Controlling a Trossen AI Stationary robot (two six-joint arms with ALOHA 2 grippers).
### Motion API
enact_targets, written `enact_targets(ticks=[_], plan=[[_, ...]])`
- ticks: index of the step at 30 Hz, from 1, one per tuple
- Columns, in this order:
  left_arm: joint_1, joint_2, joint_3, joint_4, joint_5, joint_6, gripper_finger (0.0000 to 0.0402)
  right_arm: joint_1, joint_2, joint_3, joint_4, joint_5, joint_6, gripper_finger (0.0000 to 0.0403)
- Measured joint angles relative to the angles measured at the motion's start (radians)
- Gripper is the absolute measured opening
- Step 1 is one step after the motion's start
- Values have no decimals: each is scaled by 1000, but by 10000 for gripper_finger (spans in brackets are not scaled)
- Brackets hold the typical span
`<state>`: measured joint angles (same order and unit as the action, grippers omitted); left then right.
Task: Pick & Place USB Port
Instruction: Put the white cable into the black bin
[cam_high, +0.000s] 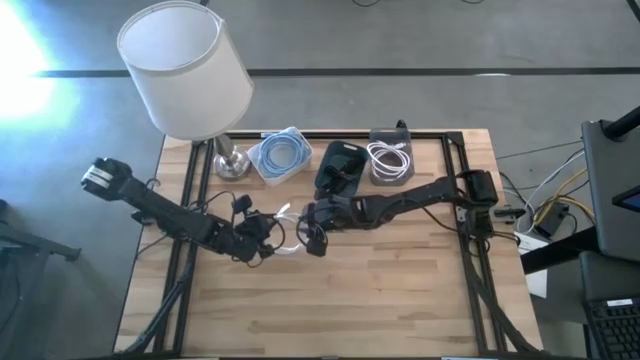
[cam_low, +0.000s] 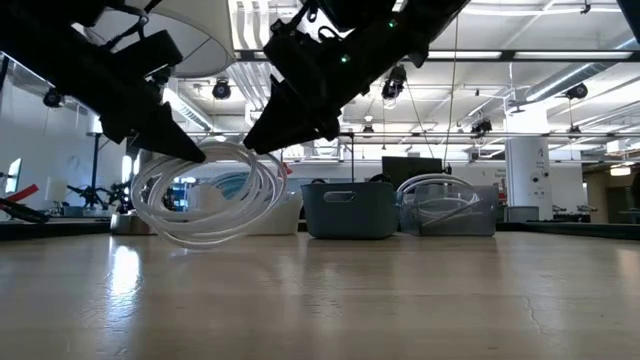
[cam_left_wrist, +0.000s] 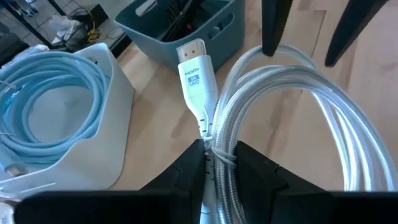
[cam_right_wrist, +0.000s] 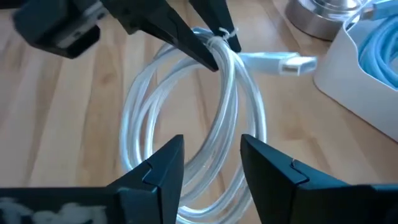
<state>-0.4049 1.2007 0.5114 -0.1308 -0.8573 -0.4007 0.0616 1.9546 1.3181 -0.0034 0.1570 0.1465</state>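
A coil of white braided cable (cam_left_wrist: 292, 106) with a white HDMI plug (cam_left_wrist: 196, 68) sits mid-table (cam_high: 283, 238). My left gripper (cam_left_wrist: 214, 163) comes in from the table's left and is shut on the coil. My right gripper (cam_right_wrist: 211, 168) reaches from the right and is open. Its two fingers stand on either side of the coil's opposite arc (cam_right_wrist: 227, 118), and I cannot tell if they touch it. In the low view the coil (cam_low: 210, 195) hangs as an upright ring between both grippers. My left gripper pinches the coil's bundled strands at the tie (cam_left_wrist: 214, 144), just behind the plug, between its two fingers. The fingers slant down from the table's left and lie across the strands. The coil hangs upright below the fingers (cam_low: 185, 145), its lower arc (cam_low: 200, 240) apparently off the wood.
Along the far edge stand a white bin holding a blue cable (cam_high: 280, 156), a dark bin (cam_high: 342, 162) and a bin with a white cable (cam_high: 390, 160). A lamp with a white shade (cam_high: 185, 70) stands at the far left corner. Bare wood lies on the near half (cam_high: 340, 300).
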Motion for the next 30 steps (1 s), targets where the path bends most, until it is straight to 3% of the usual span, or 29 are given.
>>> enact_targets(ticks=[16,24,30], plan=[[-6,0,-8,17,37,21,80,-12,-2,-1,-20,-1,65,192],[-18,0,-9,99,23,131,80,-30,-2,-2,-22,-211,167,192],[-16,-2,-9,221,-42,238,80,-29,-3,-3,-16,-234,190,192]])
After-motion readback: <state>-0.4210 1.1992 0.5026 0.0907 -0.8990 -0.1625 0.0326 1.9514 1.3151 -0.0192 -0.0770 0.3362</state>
